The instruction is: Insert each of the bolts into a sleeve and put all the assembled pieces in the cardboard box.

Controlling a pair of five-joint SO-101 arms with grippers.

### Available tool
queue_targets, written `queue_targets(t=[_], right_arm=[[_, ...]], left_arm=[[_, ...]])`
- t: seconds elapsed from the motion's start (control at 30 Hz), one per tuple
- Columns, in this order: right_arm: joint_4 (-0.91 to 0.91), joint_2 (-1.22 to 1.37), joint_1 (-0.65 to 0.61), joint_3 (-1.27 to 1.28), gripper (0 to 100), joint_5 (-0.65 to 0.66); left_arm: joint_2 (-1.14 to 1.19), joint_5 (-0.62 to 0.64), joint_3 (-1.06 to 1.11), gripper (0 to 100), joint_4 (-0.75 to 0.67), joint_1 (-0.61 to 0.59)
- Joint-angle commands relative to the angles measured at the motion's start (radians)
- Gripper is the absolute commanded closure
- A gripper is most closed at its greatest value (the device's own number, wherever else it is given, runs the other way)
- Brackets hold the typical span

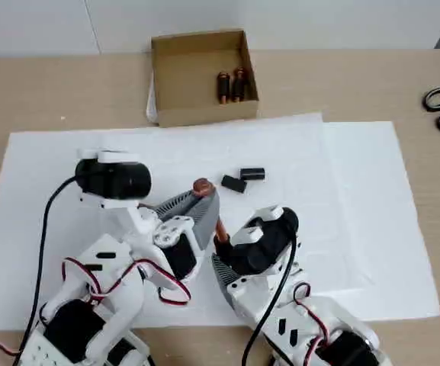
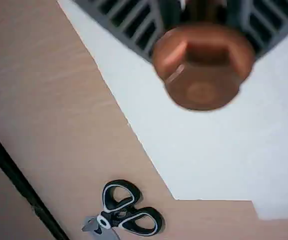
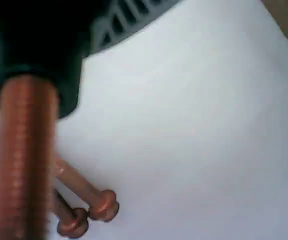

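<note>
Left gripper (image 1: 203,195) around the bolt (image 2: 202,67)

Left gripper (image 1: 202,197) and right gripper (image 1: 221,245) angle toward each other, tips near; fingers (image 1: 180,204) clamped.

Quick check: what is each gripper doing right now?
Left gripper: closed on a bolt, gripped just behind its head.
Right gripper: closed on a black sleeve with a threaded bolt shaft sticking out of it.
</note>
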Motion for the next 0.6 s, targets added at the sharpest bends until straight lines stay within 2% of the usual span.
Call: queue_targets(t=[0.0,0.27,0.57], right_arm=[[-0.027,-0.007,-0.007,-0.006,99.4,0.000],[-0.056,-0.007,0.001,-0.008,99.4,0.049],[-0.071,-0.007,0.001,-0.006,99.4,0.049]], left_arm=[[-0.015,-0.014,-0.013,99,-0.023,0.011],[-0.017,-0.049,-0.010,99,0.040,0.012],[-0.015,-0.075,-0.004,99,0.041,0.012]])
